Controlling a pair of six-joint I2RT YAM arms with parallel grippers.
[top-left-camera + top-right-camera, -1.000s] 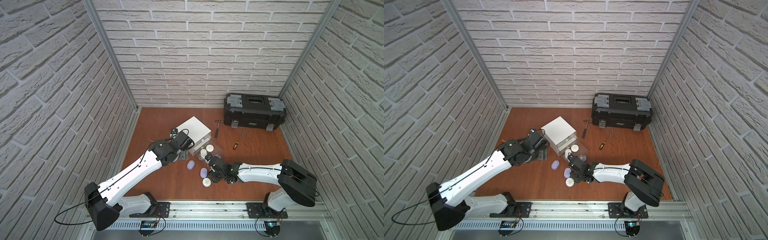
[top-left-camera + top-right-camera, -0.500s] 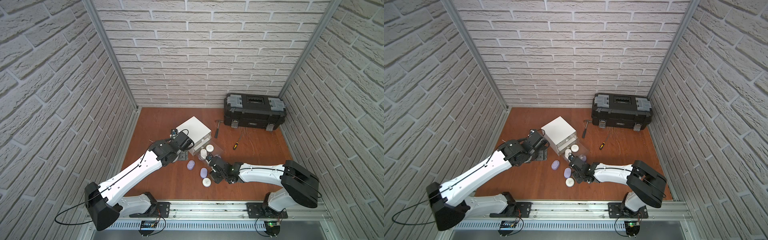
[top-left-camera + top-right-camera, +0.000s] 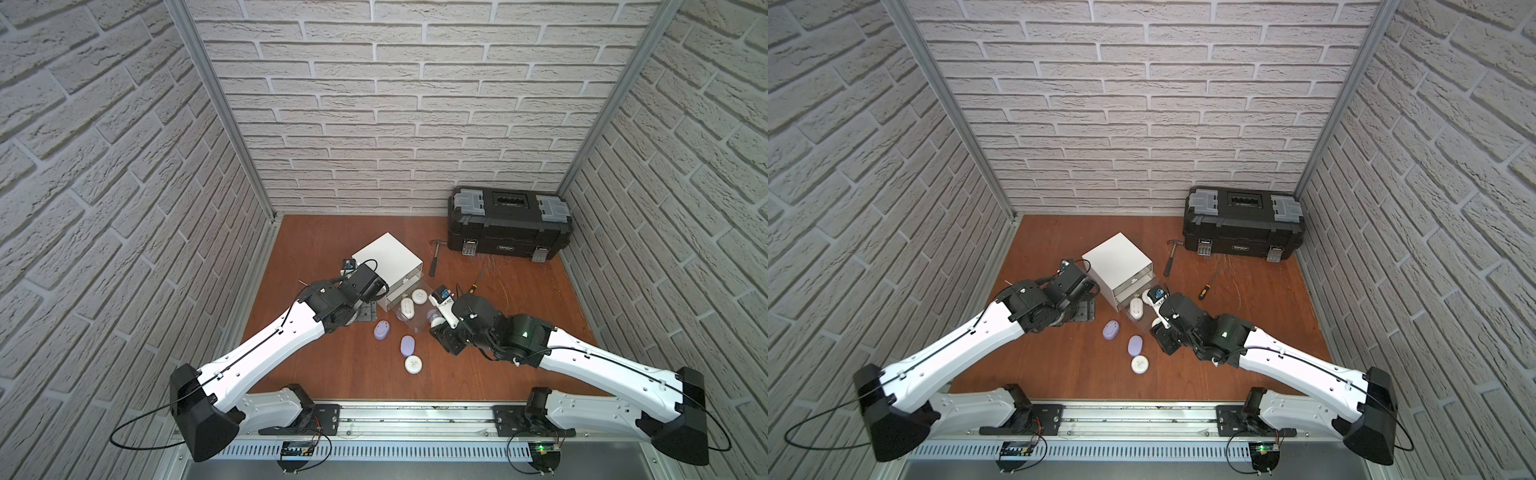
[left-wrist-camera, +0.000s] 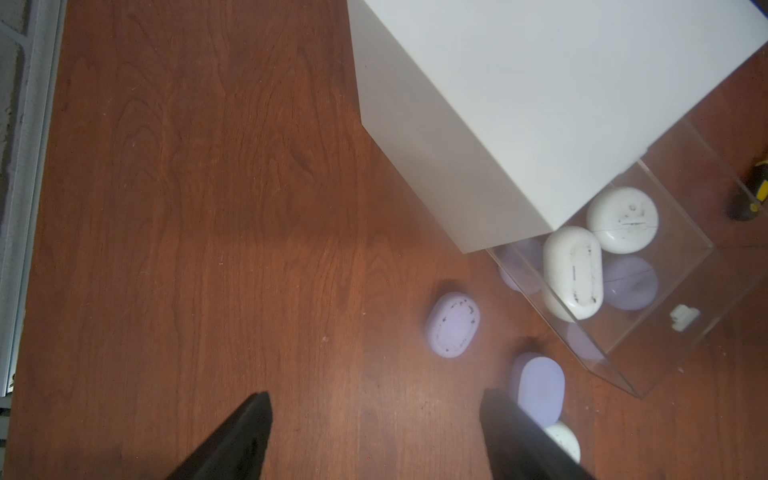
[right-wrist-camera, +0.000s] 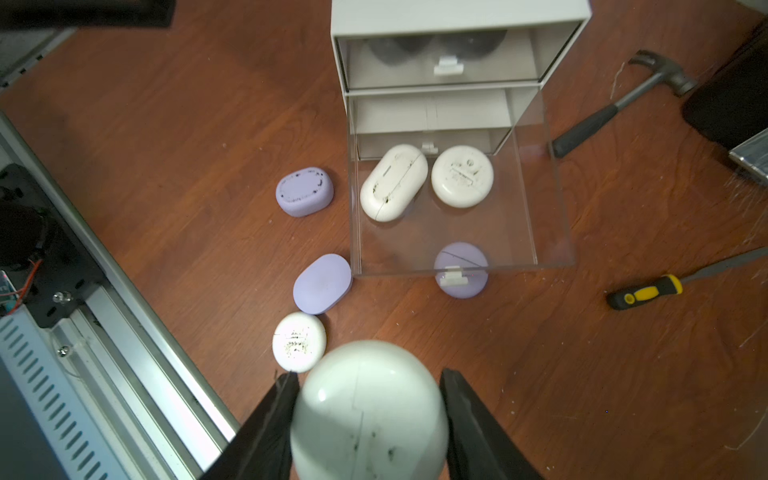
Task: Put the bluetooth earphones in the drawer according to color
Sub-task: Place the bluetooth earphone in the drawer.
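The middle drawer (image 5: 555, 199) stands pulled out with white cases (image 5: 462, 176) inside; left gripper (image 4: 376, 397) gapes empty; right gripper (image 5: 368, 380) pinches a round white case (image 5: 368, 419) short of that drawer, and I judge the smooth shell may squirt free or clip the front wall

a reddish wooden table (image 3: 332, 374) carries a white drawer cabinet (image 3: 386, 259) near its middle. from the cabinet, a black toolbox (image 3: 509, 226) sits at two o'clock, a hammer (image 3: 435, 259) at three, a screwdriver (image 3: 478, 282) at four. at six lie a lavender case (image 3: 381, 331), a second lavender case (image 3: 407, 345) and a white case (image 3: 413, 364), the last two just beside each other.
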